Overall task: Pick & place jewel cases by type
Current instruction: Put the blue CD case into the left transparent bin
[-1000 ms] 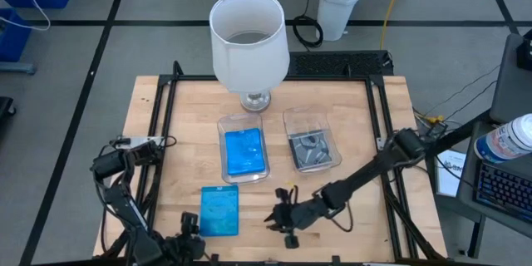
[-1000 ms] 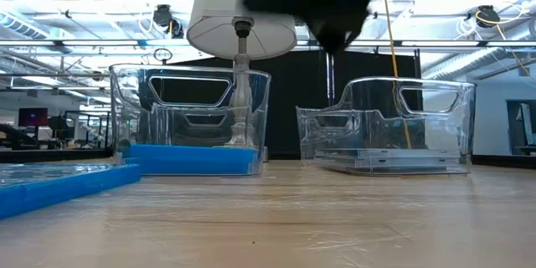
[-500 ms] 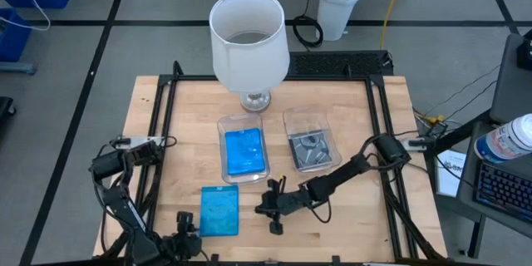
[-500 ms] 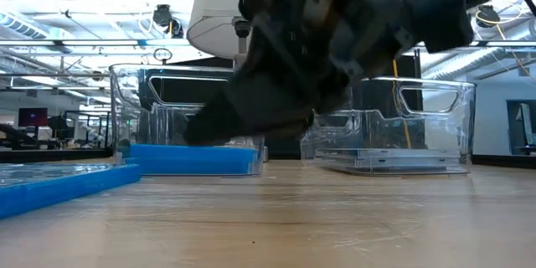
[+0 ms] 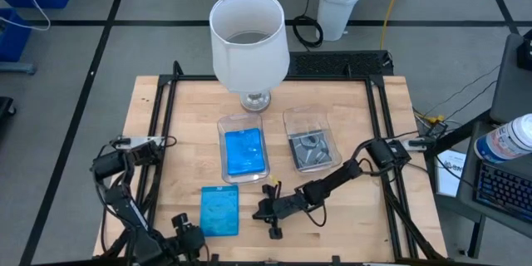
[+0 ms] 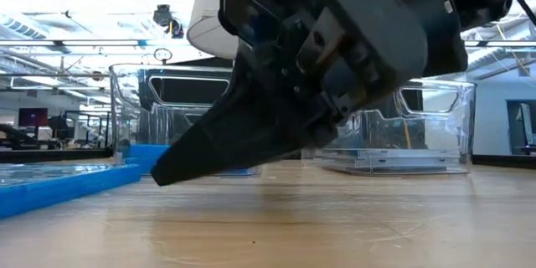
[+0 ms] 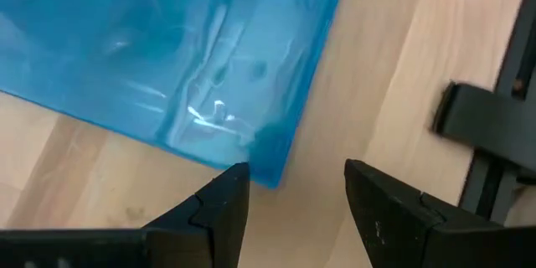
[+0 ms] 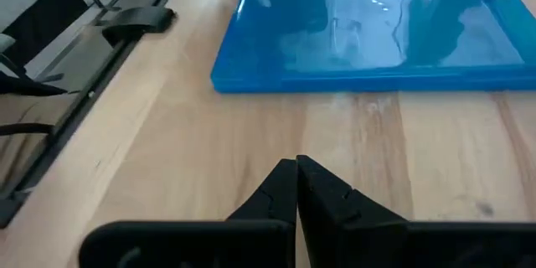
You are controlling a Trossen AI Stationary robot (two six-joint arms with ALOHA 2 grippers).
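The loose blue case point(image 5: 219, 210) is lying flat on the bench point(image 5: 357, 116), its long axis running toward the tray holding blue cases point(image 5: 243, 149). The right pincer point(image 5: 268, 213) is sitting just beside the case's right edge, closed and empty. The left pincer point(image 7: 289, 193) is hovering at the case's near corner, open and probably nearer, holding nothing.

Overhead, table-level and both wrist cameras share one blue case point(image 5: 219, 210).

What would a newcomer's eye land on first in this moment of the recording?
Probably the tall white lamp standing at the table's far edge, looming over two clear trays, one holding a blue case and the other grey cases. Next, the loose blue jewel case lying flat near the front edge, with the right gripper shut and empty just beside it and the left gripper open at its corner.
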